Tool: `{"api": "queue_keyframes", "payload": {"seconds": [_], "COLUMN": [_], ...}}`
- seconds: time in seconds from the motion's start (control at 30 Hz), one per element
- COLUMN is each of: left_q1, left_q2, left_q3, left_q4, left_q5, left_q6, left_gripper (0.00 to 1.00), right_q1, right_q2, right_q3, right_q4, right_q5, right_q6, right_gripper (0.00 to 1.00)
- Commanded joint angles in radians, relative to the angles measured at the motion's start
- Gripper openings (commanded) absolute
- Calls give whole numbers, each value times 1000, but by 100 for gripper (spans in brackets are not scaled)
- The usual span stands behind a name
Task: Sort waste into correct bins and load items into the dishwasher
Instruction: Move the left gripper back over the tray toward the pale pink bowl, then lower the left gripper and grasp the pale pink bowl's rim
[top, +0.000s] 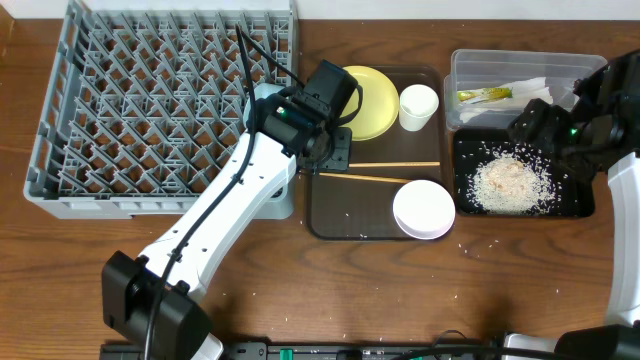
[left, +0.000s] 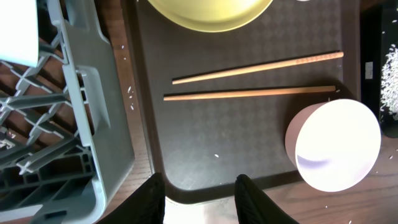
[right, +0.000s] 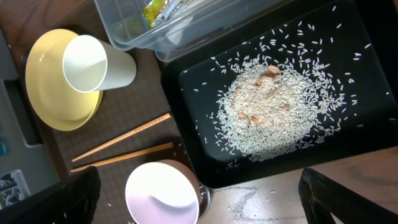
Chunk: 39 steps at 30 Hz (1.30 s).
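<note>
A flat dark-brown rectangular plastic serving tray (top: 362, 208) with a raised rim lies on the brown wooden table (top: 300, 295), near the table's middle.

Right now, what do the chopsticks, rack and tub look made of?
The chopsticks look like wood or bamboo: matt, tan. The rack looks like moulded grey plastic: dull, with thin ribbed walls. The tub is probably clear plastic: glossy, and its contents show through.

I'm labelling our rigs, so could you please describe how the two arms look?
Left arm: white links, black joints, a black cable, a green light near the wrist. Right arm: the same white and black, also with a green light. Fingers are black.
</note>
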Motion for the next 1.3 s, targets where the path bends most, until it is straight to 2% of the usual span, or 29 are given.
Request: {"api": "queue_keyframes", "payload": {"seconds": [0.0,0.23,0.37,0.57,1.27], "left_q1": [2,2,2,2,-37], "left_q2": [4,4,2,-13,26], "left_q3": [3,19,106,195,140], "left_q4": [10,68,63,63,13], "left_q5": [-2,-1,-1,-1,-1], "left_q6": [-6,-3,55,55,40], "left_gripper": [39,39,39,39,34], "right_q1": [0,0,0,0,0], "right_q2": [-7,-7,-7,-7,-7], "right_q3": [13,13,13,13,13], "right_q4": [0,0,0,0,0], "right_q5": [-5,-4,-5,-5,-5], "right_q6": [-1,-1,-1,-1,-1], "right_gripper": [99,99,99,99,99]}}
